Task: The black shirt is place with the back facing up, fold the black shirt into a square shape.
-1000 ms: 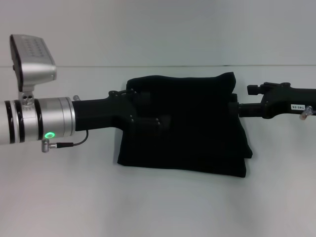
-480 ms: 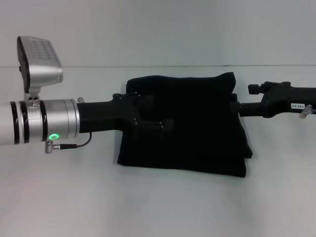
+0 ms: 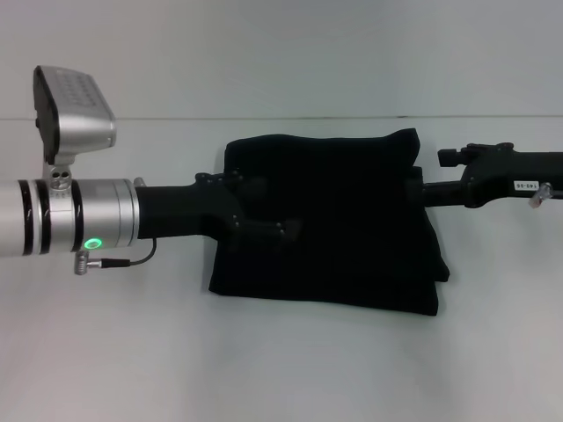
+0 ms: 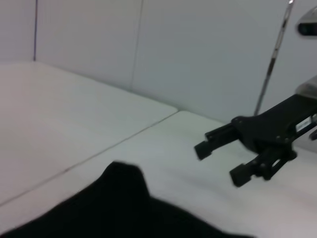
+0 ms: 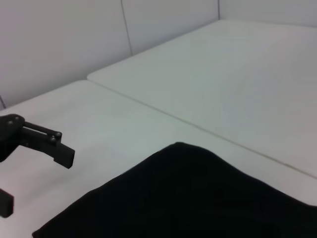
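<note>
From your head view, the black shirt point(image 3: 330, 224) lies folded into a rough block near the middle of the white bench point(image 3: 281, 369), closer to its far edge than to the near one, with a small peak at its far right corner and a second layer showing along its near edge. The left gripper point(image 3: 281, 230) reaches in from the left and sits over the shirt's left part; black against black, but its fingers are parted and grip no cloth. The right gripper point(image 3: 415, 192) comes in from the right and meets the shirt's right edge, one tip lost against the fabric, the other plain against the white bench. In the left wrist view, a dark hump of the shirt point(image 4: 124, 208) fills the lower part, and across the bench point(image 4: 74, 124) you see the right gripper point(image 4: 218, 158) with its two fingers point(image 4: 210, 144) spread apart, nothing between them. In the right wrist view, the shirt point(image 5: 198, 198) spreads wide on the bench point(image 5: 223, 74), and both fingers of the left gripper show off to the side above bare bench surface.
</note>
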`<state>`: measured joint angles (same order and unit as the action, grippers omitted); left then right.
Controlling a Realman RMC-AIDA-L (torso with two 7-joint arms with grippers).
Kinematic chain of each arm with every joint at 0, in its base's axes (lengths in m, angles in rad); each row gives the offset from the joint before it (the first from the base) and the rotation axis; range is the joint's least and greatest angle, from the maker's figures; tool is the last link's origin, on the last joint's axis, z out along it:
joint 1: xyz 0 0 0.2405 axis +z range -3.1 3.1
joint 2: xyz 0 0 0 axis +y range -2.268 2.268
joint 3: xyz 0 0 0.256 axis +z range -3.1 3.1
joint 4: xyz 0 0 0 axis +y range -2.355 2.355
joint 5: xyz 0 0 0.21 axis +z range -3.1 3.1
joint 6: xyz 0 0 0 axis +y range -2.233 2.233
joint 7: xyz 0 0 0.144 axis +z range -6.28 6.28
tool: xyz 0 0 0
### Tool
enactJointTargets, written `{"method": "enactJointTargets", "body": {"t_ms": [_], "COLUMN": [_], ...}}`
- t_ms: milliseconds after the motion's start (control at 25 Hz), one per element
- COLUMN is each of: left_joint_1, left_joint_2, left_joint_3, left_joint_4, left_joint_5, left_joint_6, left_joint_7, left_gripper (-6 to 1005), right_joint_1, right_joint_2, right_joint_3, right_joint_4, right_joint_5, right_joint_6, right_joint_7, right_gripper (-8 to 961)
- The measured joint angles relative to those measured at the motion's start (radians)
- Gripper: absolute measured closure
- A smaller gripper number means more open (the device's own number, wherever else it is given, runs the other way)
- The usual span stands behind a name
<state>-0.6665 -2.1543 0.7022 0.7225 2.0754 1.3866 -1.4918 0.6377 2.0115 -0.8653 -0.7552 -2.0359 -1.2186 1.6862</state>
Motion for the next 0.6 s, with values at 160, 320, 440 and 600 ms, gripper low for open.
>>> {"method": "enactJointTargets", "body": {"t_ms": [160, 320, 440, 600], "left_joint_1": [-0.002, 0.004, 0.006, 0.008], "left_joint_2": [0.001, 0.002, 0.002, 0.002], "left_joint_3": [-0.005, -0.022, -0.031, -0.032], "left_joint_4": [0.004, 0.006, 0.006, 0.006], "left_joint_5": [0.042, 0.044, 0.044, 0.044], "left_joint_6": [-0.023, -0.02, -0.019, -0.019], "left_joint_7": [-0.031, -0.03, -0.029, -0.029], "left_gripper": [51, 51, 51, 51], "right_joint_1": [0.028, 0.044, 0.046, 0.047], "right_joint_2": [-0.001, -0.001, 0.0, 0.0], "right_joint_3": [-0.001, -0.001, -0.001, -0.001], "right_joint_4": [-0.004, -0.007, -0.008, -0.008], "right_joint_5": [-0.068, -0.091, -0.092, -0.093], "right_joint_6": [-0.002, -0.004, -0.004, -0.005], "right_joint_7": [0.046, 0.063, 0.065, 0.066], "right_gripper": [26, 26, 26, 26]}}
